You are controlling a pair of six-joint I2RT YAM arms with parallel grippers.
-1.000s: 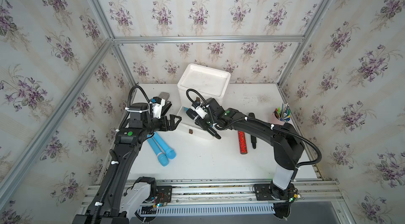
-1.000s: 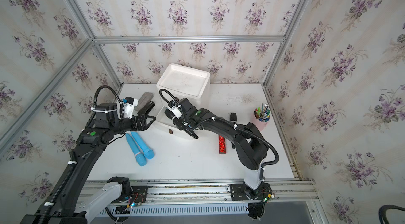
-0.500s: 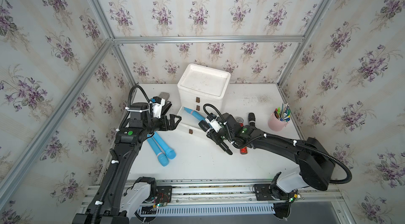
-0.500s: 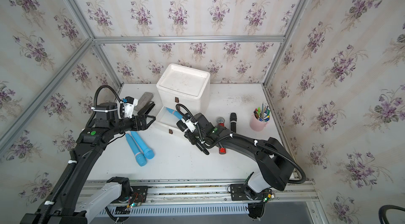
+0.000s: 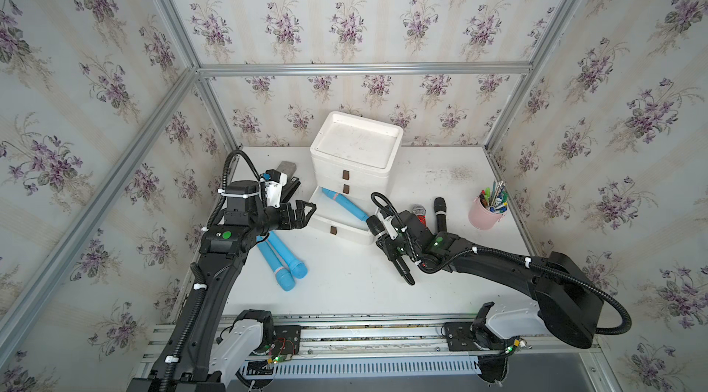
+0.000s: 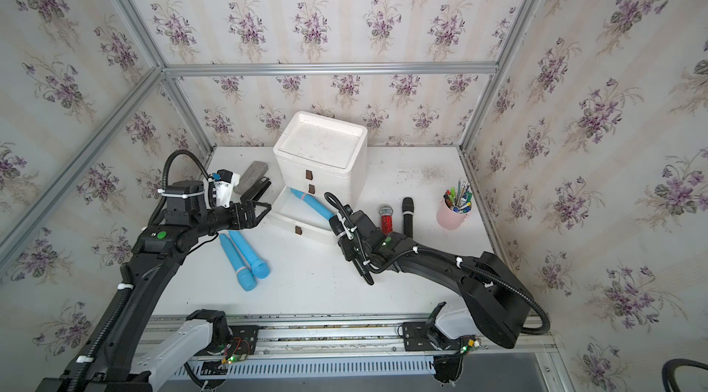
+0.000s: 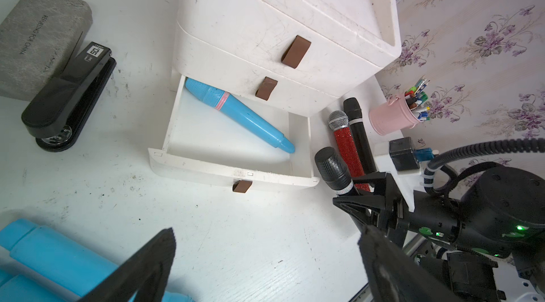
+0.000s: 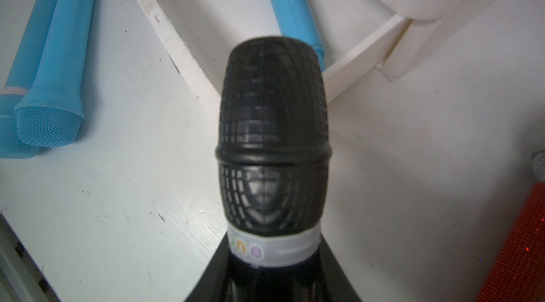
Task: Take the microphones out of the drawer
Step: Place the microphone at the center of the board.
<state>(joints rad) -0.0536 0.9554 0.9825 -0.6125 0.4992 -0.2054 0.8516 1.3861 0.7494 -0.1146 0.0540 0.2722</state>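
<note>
Right claw (image 5: 387, 242): clamped on the black microphone (image 8: 272, 138), with the jaws on the handle just below the white band under the head.
Black microphone, place: out of the drawer (image 5: 346, 232), over the worktop (image 5: 344, 294) just beside the drawer's front corner on the robot's right.
Black microphone, lie: in both top views the head (image 6: 336, 224) points at that corner and the handle runs back toward the front rail. Whether it touches the worktop cannot be told.
Left claw (image 5: 302, 212): jaws wide apart and holding nothing. It is near the drawer's other front corner, well apart from the black microphone.
Drawer: the lowest of three in the white drawer unit (image 5: 356, 148) and pulled out. The two above it are shut.
Blue microphone (image 7: 239, 114): lies slantwise inside the drawer, head toward the back, untouched by either claw.
Blue pair (image 5: 283, 261): two more blue microphones side by side on the worktop, under the left arm.
Red microphone (image 6: 386, 217): on the worktop to the right of the unit, just behind the right claw.
Slim black microphone (image 6: 407, 215): just beside the red microphone.
Pink cup (image 5: 484, 215): full of pens, near the right wall.
Stapler (image 7: 67, 97): left of the unit, beside the grey case (image 7: 38, 35).
</note>
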